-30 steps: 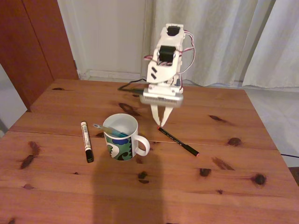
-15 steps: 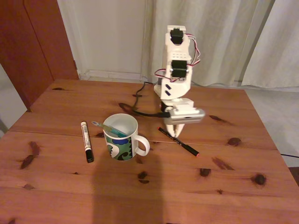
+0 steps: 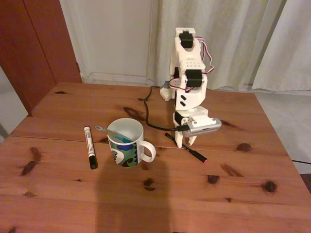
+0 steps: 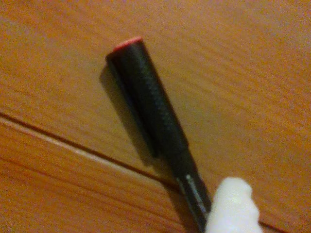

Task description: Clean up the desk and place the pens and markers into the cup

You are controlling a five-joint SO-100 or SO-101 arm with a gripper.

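Near the middle of the reddish-brown knotty pine plank counter, the white two-finger end effector of the white arm is lowered onto the thin black pen with red ends. That pen lies flat on the counter, angled from upper left to lower right in the fixed view, just right of the white ceramic cup with a green, blue and black swirl pattern. The fingers reach down to the pen's upper half, and they are parted, not clamped on it. The wrist view shows the black pen close up, its red end pointing up and left, lying across a seam between planks, with one white fingertip against its lower part.

A teal translucent pen stands slanted inside the cup, its tip poking over the left rim. Left of the cup, apart from it, a thick white marker with a black cap lies on the counter with the cap toward the near edge. A black cable runs across the counter behind the cup to the arm.
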